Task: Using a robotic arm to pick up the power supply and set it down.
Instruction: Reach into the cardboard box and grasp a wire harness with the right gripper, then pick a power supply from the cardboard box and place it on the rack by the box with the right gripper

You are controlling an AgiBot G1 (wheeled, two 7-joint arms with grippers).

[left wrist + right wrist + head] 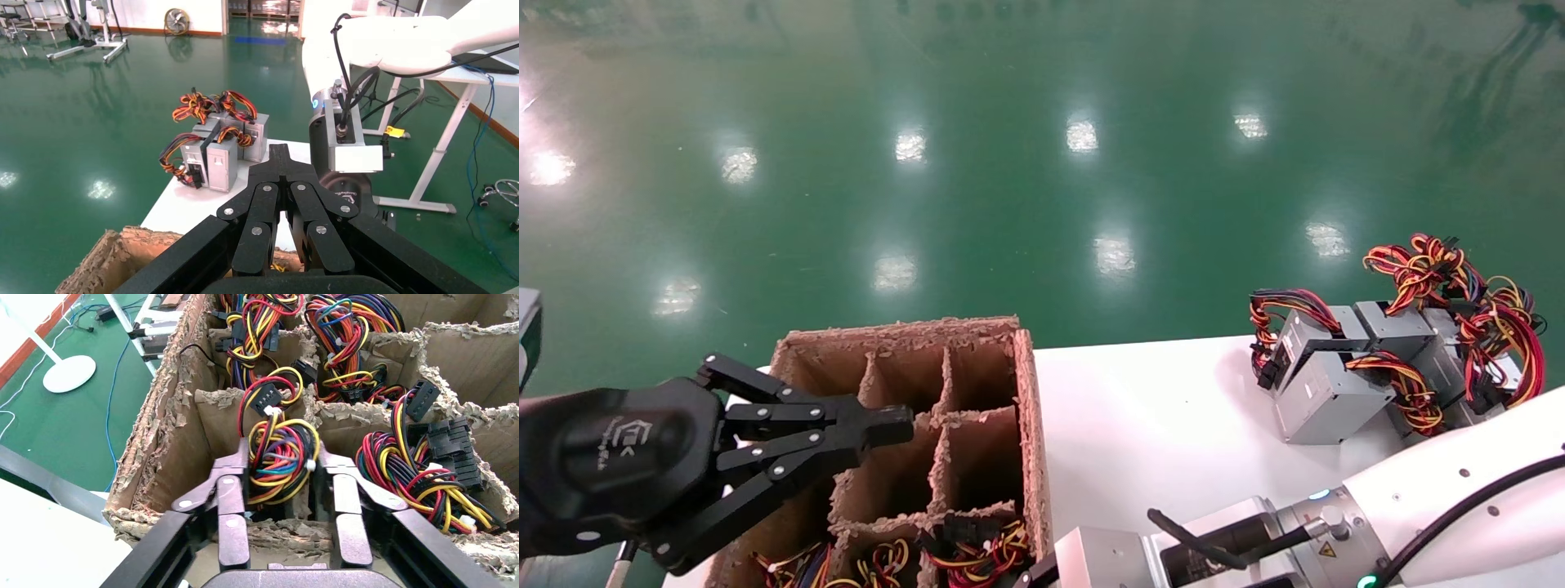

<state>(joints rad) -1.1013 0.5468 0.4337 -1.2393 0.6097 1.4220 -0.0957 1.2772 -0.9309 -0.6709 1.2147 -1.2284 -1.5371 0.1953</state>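
right tool (283,478) lowered into a near compartment of the cardboard divider box (1027,425), fingers (231,502) spread on either side of a coloured wire bundle (283,454); cannot tell whether pinching it. power supply body under that bundle hidden in the compartment. more wire bundles (343,331) filling neighbouring cells. right arm (1434,490) reaching across the white surface (1140,425) toward the box. left tool (878,429) hanging over the box's left side, fingers (281,160) pressed together, holding nothing. cluster of grey power supplies (1328,384) with red and yellow wires standing well apart at the surface's far right corner. green floor (1009,163) beyond.
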